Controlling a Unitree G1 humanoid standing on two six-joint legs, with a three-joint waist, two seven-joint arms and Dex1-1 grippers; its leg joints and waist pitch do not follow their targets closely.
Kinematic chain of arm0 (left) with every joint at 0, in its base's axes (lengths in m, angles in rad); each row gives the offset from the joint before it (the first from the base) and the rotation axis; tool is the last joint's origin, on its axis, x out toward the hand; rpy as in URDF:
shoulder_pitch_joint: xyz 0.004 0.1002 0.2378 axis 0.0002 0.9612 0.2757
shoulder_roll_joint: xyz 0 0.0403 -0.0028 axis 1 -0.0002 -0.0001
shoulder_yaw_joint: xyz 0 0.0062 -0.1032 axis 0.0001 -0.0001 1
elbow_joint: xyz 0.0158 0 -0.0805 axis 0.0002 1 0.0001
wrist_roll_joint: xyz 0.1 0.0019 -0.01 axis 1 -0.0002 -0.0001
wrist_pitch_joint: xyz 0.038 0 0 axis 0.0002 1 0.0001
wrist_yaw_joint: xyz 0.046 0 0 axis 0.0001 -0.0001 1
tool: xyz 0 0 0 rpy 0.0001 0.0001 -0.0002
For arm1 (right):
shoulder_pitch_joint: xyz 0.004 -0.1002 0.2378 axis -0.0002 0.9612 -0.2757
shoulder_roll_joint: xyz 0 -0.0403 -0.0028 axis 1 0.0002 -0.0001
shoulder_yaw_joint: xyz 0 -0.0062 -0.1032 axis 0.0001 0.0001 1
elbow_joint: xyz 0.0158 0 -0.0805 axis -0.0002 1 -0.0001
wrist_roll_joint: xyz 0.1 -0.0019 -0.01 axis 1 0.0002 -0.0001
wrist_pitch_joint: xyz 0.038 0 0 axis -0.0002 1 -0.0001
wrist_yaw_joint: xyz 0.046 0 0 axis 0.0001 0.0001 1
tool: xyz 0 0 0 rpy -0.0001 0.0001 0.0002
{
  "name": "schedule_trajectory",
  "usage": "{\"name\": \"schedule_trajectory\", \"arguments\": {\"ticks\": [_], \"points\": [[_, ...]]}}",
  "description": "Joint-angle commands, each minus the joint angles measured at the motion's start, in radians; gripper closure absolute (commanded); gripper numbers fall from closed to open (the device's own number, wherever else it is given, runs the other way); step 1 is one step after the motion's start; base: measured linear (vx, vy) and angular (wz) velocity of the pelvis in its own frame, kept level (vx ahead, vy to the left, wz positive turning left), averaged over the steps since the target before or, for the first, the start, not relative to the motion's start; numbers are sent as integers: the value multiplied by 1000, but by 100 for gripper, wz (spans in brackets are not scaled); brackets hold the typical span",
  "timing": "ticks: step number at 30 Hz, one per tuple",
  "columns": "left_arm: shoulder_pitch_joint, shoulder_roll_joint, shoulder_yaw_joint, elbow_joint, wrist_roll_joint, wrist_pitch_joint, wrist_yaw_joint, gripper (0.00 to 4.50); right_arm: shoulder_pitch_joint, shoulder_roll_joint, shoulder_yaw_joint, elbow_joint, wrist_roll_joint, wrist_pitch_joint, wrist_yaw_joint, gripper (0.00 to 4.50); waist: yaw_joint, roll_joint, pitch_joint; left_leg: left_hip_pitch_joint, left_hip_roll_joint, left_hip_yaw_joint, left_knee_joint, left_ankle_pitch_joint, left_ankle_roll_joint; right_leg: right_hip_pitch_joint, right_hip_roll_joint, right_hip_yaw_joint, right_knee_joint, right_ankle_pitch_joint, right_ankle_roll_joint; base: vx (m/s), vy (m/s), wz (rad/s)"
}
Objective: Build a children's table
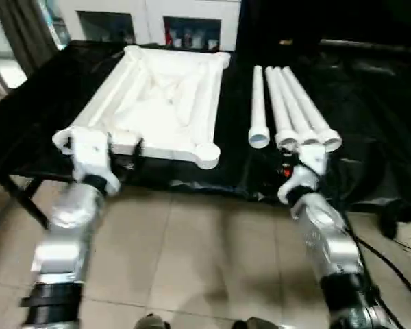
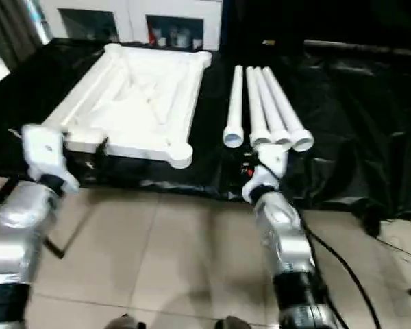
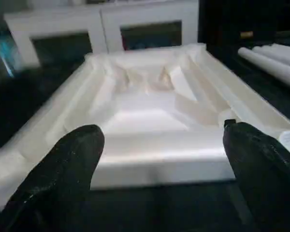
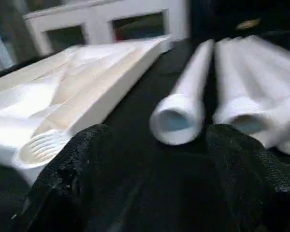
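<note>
The children's table lies in parts on a black-covered bench. Its white top (image 1: 157, 96) rests ribbed side up at the left, with a round corner socket (image 1: 207, 152) at the near right corner. Several white tube legs (image 1: 288, 103) lie side by side to its right, open ends toward me. My left gripper (image 1: 129, 147) stands open just before the top's near rim (image 3: 154, 154), nothing between its fingers (image 3: 63, 169). My right gripper (image 1: 288, 168) is open too, just short of the legs' near ends (image 4: 176, 121), its fingers (image 4: 251, 179) holding nothing.
The black sheet (image 1: 370, 103) covers the bench out to the right. White cabinets (image 1: 151, 14) stand behind it. Beige floor tiles (image 1: 192, 240) lie below its front edge, with a black cable (image 1: 390, 260) at the right and a dark bench leg (image 1: 20, 199) at the left.
</note>
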Motion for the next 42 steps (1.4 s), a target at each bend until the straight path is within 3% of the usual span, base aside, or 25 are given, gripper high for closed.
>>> {"name": "schedule_trajectory", "arguments": {"ticks": [1, 13, 17, 20, 21, 22, 23, 25, 26, 27, 28, 29, 30, 31, 32, 33, 34, 35, 36, 37, 38, 39, 40, 41, 42], "points": [[-30, -2, 9, 34, 24, -48, 35, 7, 23, 1, -13, -63, -6, 9, -22, 101, -9, 2, -72, -7, 11, 2, -80, -129, 19, 59, -46, 40, -88, -259, -92, 0, 0, 0], [79, -13, -60, -138, 83, -99, 36, 1, 81, -20, 26, -204, 2, 105, 27, 33, -43, -35, -72, -10, 21, 5, -80, -136, 56, 66, -53, 37, -84, -221, -128, 0, 0, 0], [63, -21, -68, -144, 88, -76, 36, 1, 49, 5, 31, -162, -6, 106, 22, 33, -55, -33, -56, 39, 22, 1, -99, -445, 33, 60, -40, 14, -117, -574, -96, 0, 0, 0], [49, -7, -57, -118, 94, -78, 37, 1, 49, -1, 64, -164, -40, 102, 31, 33, -78, -21, -31, 128, 19, -8, -94, -657, 44, 51, -28, -53, -176, -787, -45, 0, 0, 0], [43, -3, -50, -109, 95, -72, 43, 1, 50, -7, 82, -164, -58, 102, 33, 33, -62, -23, -33, 29, -1, -30, -113, -632, 77, 138, -63, -96, -172, -807, -1, 0, 0, 0], [42, -1, -49, -109, 94, -71, 41, 1, 52, -8, 89, -168, -63, 101, 37, 33, -52, 6, -32, -28, -1, -35, -141, -629, 103, 210, -70, -94, -114, -775, 38, 0, 0, 0], [41, 0, -48, -108, 93, -70, 39, 1, 54, -8, 92, -169, -64, 101, 38, 33, -59, 5, -40, -41, 4, -42, -144, -612, 116, 234, -74, -86, -84, -728, 38, 41, 29, 32], [38, 3, -47, -109, 89, -62, 33, 1, 58, -2, 96, -175, -66, 102, 42, 33, -56, -15, -45, -20, -25, -39, -81, -424, 140, 215, -135, -72, -180, -819, 21, 63, -16, 54], [33, 5, -48, -106, 90, -59, 28, 1, 59, 9, 89, -176, -55, 109, 43, 33, -50, -21, -45, 19, -21, -20, -41, -296, 143, 190, -158, -60, -212, -932, -27, 109, -22, 62], [29, 6, -47, -99, 89, -58, 28, 1, 58, 19, 81, -174, -42, 113, 43, 33, -44, -3, -48, 61, 3, -9, -68, -246, 119, 176, -121, -49, -202, -863, -100, 110, -2, 43], [26, 6, -46, -95, 89, -57, 29, 1, 58, 25, 76, -173, -33, 115, 44, 33, -47, 0, -47, 91, 32, -21, -115, -310, 86, 160, -60, -66, -151, -630, -165, 182, -10, 54], [24, 4, -43, -90, 86, -54, 31, 1, 57, 26, 77, -173, -33, 112, 45, 33, -56, 7, -53, 121, 49, -35, -132, -360, 87, 142, -40, -68, -120, -514, -191, 129, -4, 25], [22, -3, -36, -83, 81, -49, 37, 1, 58, 24, 86, -174, -39, 110, 45, 33, -85, 16, -65, 215, 104, -95, -155, -385, 164, 63, -28, -67, -23, -207, -233, 205, -15, 21], [22, -3, -36, -83, 81, -49, 37, 1, 58, 24, 86, -174, -39, 110, 45, 33, -89, 16, -64, 230, 107, -105, -150, -333, 210, 44, -35, -62, -6, -149, -210, 254, -5, 16], [21, -7, -36, -71, 79, -52, 40, 1, 59, 24, 90, -173, -42, 115, 45, 33, -91, -4, -69, 225, 85, -93, -127, -225, 307, 43, -60, -41, -9, -54, -174, 254, -5, 16], [20, -7, -38, -66, 80, -56, 39, 1, 58, 25, 88, -172, -44, 119, 39, 33, -78, -12, -66, 183, 37, -51, -105, -178, 327, 86, -75, -21, -37, -3, -181, 245, 19, 12], [19, -7, -40, -63, 81, -58, 38, 1, 58, 26, 87, -171, -45, 121, 36, 33, -30, -48, -70, 36, -91, 12, -21, -151, 309, 256, -83, 86, -97, -22, -235, 123, 17, 7], [17, -9, -41, -60, 80, -57, 37, 1, 57, 28, 83, -170, -44, 125, 32, 33, -3, -40, -81, 8, -86, 1, 23, -129, 289, 295, -128, 129, -121, -54, -308, 258, 49, 23], [13, -10, -41, -58, 79, -55, 37, 1, 55, 29, 79, -168, -42, 128, 32, 33, 25, -38, -85, -68, -51, -32, 97, -86, 203, 350, -184, 191, -132, 56, -409, 250, 98, 37], [11, -11, -41, -56, 77, -55, 36, 1, 55, 31, 76, -166, -42, 128, 33, 33, 43, -26, -93, -81, -23, -48, 97, -61, 155, 363, -180, 194, -118, 204, -413, 286, 147, 40], [8, -12, -41, -48, 74, -58, 32, 1, 54, 33, 70, -162, -52, 125, 28, 33, 15, 43, -104, -5, 25, -79, -45, 212, 120, 281, 27, 17, 30, 467, -148, 151, 115, 24], [7, -12, -40, -46, 74, -60, 31, 1, 54, 33, 69, -161, -55, 123, 25, 33, -62, 75, -111, 152, 29, -133, -26, 353, 221, 95, 61, -57, 87, 167, -58, 119, 9, -25], [6, -13, -40, -41, 74, -62, 31, 1, 54, 35, 64, -159, -56, 121, 20, 33, -72, 53, -112, 229, 107, -251, -42, 593, 493, -13, 22, -59, 147, -289, 41, 212, -90, -33], [5, -14, -41, -38, 75, -63, 32, 1, 54, 36, 60, -157, -54, 120, 17, 33, -53, 44, -110, 233, 119, -247, -17, 637, 515, -43, -9, -45, 162, -274, 74, 212, -90, -33], [4, -16, -39, -35, 76, -64, 31, 1, 54, 33, 58, -154, -54, 121, 10, 33, -51, 37, -90, 169, 79, -180, -50, 541, 448, -43, -12, -44, 178, -154, 104, 220, -50, -6]]}}
